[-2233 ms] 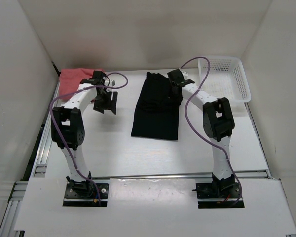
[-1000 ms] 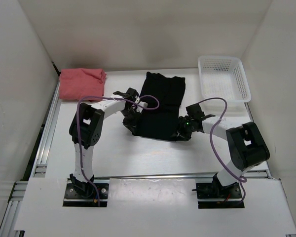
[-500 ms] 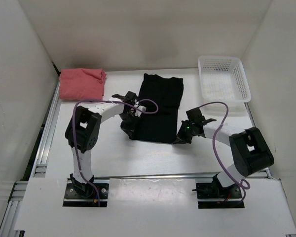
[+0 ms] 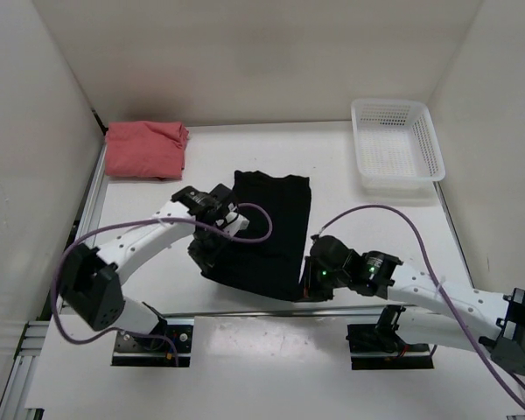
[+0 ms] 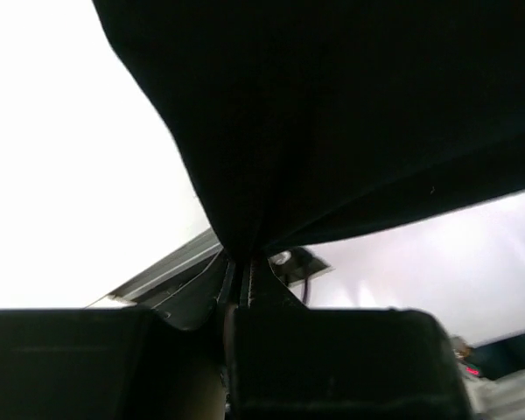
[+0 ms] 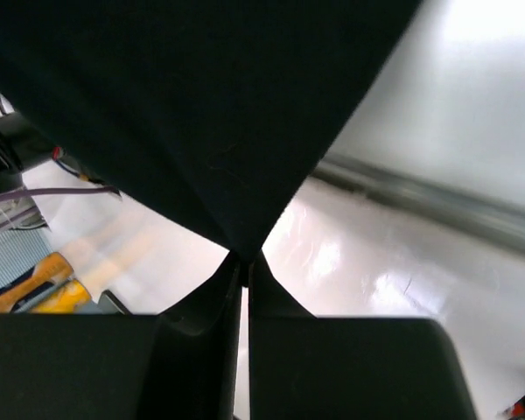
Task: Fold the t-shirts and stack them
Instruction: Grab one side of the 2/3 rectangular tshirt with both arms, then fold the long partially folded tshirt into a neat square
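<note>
White table (image 4: 376,219): near edge partly masked by arms. Black t-shirt (image 4: 271,219) mid-table, oblong, creases unreadable in dark cloth. White basket (image 4: 395,105) at far right corner. Salmon pink t-shirt (image 4: 145,149) folded at far left; underside hidden. Left gripper (image 5: 242,267) clenched on near-left corner of black t-shirt; right gripper (image 6: 243,261) pinching near-right corner. Fingertips buried in fabric.

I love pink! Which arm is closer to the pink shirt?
Left. The left end effector grips the black t-shirt, nearer the pink shirt; the right end effector grips the opposite corner, farther right.
</note>
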Robot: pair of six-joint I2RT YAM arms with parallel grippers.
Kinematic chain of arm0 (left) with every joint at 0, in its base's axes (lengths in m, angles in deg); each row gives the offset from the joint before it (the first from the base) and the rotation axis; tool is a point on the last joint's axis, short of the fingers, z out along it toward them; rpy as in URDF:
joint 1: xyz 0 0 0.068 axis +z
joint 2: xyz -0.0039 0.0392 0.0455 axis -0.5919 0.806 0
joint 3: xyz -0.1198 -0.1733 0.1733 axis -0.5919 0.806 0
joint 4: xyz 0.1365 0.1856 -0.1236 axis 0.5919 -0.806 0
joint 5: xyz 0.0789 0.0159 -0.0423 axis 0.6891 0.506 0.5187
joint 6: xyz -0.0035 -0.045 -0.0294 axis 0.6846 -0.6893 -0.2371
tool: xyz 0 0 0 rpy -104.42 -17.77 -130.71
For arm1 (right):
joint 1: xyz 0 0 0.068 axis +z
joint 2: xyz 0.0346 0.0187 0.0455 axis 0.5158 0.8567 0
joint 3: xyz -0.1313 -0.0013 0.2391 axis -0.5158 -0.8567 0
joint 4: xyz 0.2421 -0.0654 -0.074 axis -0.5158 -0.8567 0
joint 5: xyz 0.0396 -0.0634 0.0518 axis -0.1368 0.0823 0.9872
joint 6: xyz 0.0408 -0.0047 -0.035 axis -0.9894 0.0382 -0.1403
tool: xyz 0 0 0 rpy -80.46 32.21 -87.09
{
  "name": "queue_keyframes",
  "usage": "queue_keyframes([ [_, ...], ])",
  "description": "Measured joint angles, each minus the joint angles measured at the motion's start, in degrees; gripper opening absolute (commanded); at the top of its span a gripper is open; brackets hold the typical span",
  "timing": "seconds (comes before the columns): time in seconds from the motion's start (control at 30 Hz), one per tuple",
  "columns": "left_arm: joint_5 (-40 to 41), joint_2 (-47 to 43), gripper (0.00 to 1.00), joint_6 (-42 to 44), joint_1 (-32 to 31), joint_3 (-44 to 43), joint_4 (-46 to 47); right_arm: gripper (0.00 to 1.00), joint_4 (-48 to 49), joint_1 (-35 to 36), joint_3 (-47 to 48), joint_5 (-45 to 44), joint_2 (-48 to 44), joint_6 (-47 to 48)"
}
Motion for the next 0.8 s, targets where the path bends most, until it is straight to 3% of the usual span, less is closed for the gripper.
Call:
queue_keyframes([
  [0.23,7.0,-5.7,0.10,0.0,-4.8,0.9,-2.4,0.00,-8.1,1.3,10.5,-5.8,5.0,-0.9],
  [0.53,11.2,11.8,0.10,0.0,4.8,-33.6,-2.4,0.00,-11.9,-20.9,27.5,-3.7,15.6,12.9],
  [0.8,10.8,37.3,0.10,0.0,9.6,-57.1,-2.8,0.00,-8.0,-34.4,33.1,3.4,31.4,22.2],
])
